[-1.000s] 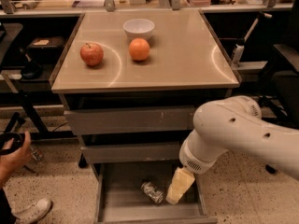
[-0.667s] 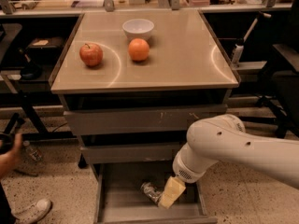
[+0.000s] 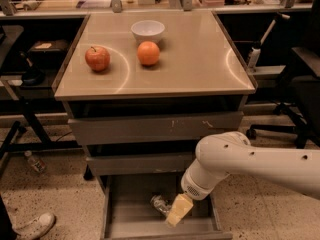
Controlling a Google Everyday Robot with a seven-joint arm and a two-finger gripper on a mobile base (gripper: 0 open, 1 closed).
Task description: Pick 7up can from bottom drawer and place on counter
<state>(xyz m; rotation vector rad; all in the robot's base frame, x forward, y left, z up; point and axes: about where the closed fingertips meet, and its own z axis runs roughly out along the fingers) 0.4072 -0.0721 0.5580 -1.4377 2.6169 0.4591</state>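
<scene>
The 7up can [image 3: 159,204] lies in the open bottom drawer [image 3: 127,211], the gripper [image 3: 178,210] in that drawer too; whether it grasps the can cannot be told. Above the drawer, the counter [image 3: 200,66] holds an apple [image 3: 97,58], orange [image 3: 148,53] and bowl [image 3: 147,31].

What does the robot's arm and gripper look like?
The arm is smooth, white and tubular with a rounded joint and small dark dots; no cables show. The gripper, down in the open bottom drawer, is a pale yellow, blocky piece.

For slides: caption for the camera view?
Gripper inside the open bottom drawer, at the 7up can; apple, orange, bowl on the counter.
</scene>
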